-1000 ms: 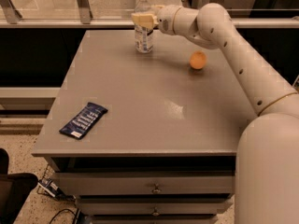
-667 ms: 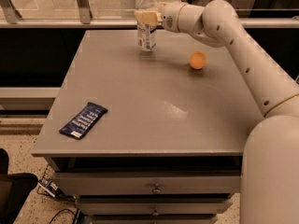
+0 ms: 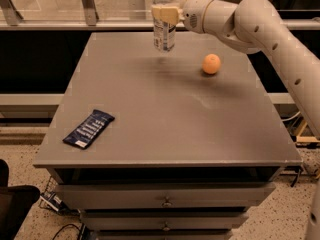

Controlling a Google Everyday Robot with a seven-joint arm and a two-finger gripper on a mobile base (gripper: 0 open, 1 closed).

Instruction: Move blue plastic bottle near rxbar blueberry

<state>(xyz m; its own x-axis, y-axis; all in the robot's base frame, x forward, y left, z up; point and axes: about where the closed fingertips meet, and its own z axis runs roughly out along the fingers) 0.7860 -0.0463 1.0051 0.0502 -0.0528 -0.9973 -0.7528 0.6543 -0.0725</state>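
Note:
The blue plastic bottle (image 3: pixel 164 33), clear with a whitish label, hangs a little above the far middle of the grey table (image 3: pixel 165 119); its cap is cut off by the top edge of the view. My gripper (image 3: pixel 165 14) is shut on the bottle around its upper part, reaching in from the right on the white arm. The rxbar blueberry (image 3: pixel 89 128), a flat dark navy wrapper with white lettering, lies near the table's front left edge, far from the bottle.
A round orange fruit (image 3: pixel 211 64) sits on the table right of the bottle, below my arm. The table has drawers (image 3: pixel 165 201) at the front. A rail and glass run behind the far edge.
My gripper has lifted the bottle off the table surface and shifted it slightly right. The wrapper and the orange have not moved.

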